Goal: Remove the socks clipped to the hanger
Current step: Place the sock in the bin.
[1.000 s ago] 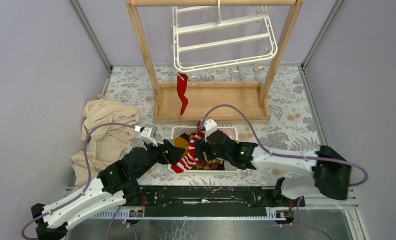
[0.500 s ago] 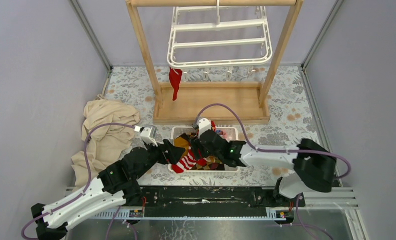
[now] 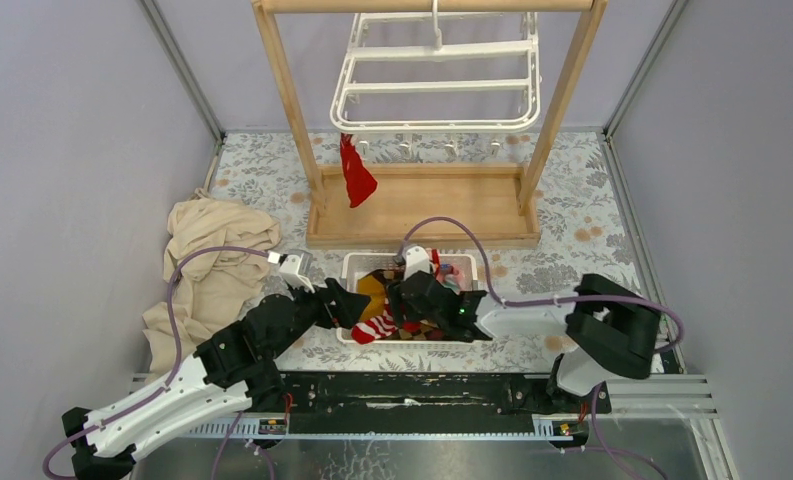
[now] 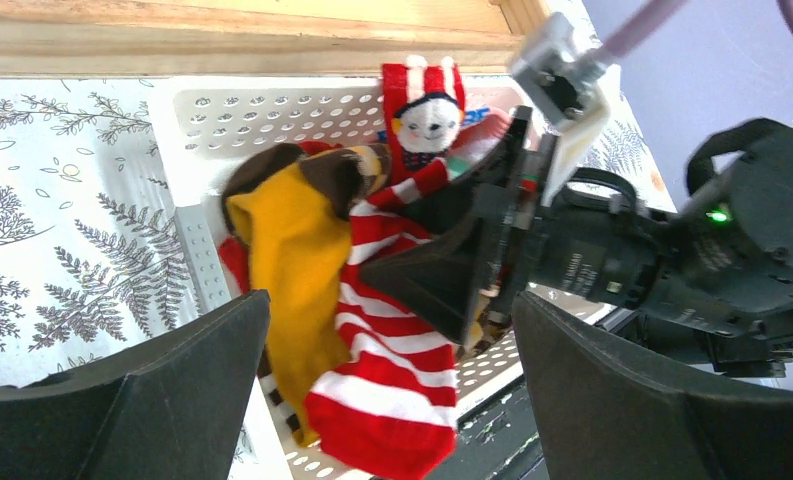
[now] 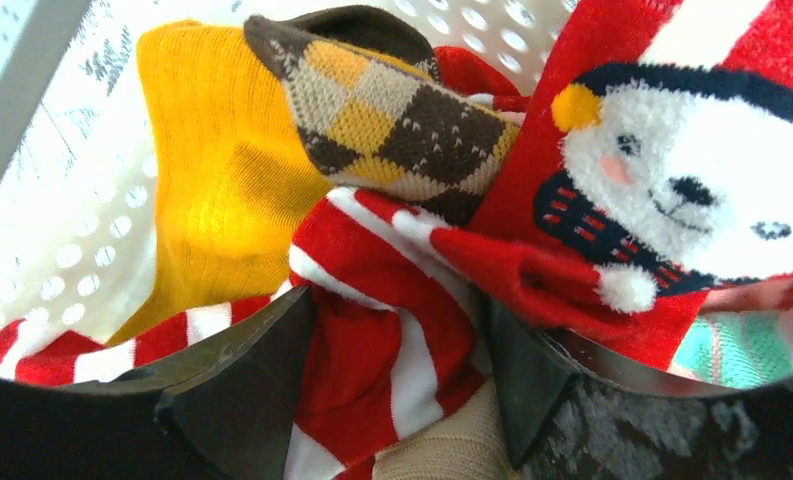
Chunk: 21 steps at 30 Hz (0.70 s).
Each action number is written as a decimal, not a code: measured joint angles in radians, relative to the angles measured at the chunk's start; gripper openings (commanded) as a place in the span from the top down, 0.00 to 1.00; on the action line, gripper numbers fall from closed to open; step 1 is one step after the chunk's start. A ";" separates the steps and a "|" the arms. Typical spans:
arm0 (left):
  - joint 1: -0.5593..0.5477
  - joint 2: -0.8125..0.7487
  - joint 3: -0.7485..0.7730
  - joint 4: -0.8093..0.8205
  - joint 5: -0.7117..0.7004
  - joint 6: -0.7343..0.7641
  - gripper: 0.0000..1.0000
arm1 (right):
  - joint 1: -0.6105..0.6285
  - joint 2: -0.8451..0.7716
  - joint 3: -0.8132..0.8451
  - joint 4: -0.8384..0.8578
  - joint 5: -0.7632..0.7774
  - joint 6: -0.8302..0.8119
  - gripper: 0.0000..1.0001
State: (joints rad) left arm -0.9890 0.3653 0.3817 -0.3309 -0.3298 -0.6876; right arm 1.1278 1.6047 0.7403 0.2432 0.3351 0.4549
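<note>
Socks [image 4: 302,250]: most lie heaped in basket [image 4: 272,105], at the near side of the table, between my two arms. One red sock [image 3: 356,178] hangs clipped at the left front corner of hanger [image 3: 432,85], which hangs from rack [image 3: 282,110], well beyond the basket. Other clips [image 3: 450,147] show bare.

Right gripper [image 5: 397,310] is down in the basket, jaws apart, striped sock [image 4: 392,390] bunched between them. Cannot tell whether they pinch it or only straddle it. Left gripper [image 3: 352,302] sits at the basket's left end, jaws at their widest, nothing in them.

Handling, my judgement: the red sock is light and limp, with no stiffness; it will swing and fold if nudged. The hanger hangs free, so I expect it to sway with any pull. Best hold is high on the cloth, just below where it is clipped, across the flat of it, then draw downward. Taking the dangling toe would only stretch it. Not fragile; the knit should not slip.
</note>
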 measured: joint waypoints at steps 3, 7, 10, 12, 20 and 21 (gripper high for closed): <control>0.000 0.009 0.000 0.000 0.000 0.000 0.01 | 0.003 -0.113 -0.080 -0.032 0.006 0.014 0.25; 0.000 0.015 0.000 -0.001 -0.002 0.000 0.01 | 0.006 -0.257 -0.112 -0.135 0.011 0.013 0.24; 0.000 0.016 0.000 -0.001 -0.003 0.000 0.01 | 0.010 -0.346 -0.111 -0.198 0.015 0.009 0.26; 0.000 0.016 0.000 -0.001 -0.004 0.000 0.01 | 0.014 -0.395 -0.110 -0.240 0.014 0.004 0.28; 0.000 0.016 0.000 -0.001 -0.006 -0.003 0.02 | 0.140 -0.367 -0.068 -0.331 -0.041 -0.064 0.31; 0.000 0.016 0.000 -0.001 -0.007 -0.003 0.01 | 0.158 -0.338 -0.055 -0.337 -0.042 -0.073 0.32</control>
State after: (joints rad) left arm -0.9890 0.3813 0.3813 -0.3321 -0.3367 -0.6910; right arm 1.2861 1.2667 0.6857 -0.0937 0.2932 0.3817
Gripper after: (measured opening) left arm 0.986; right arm 0.690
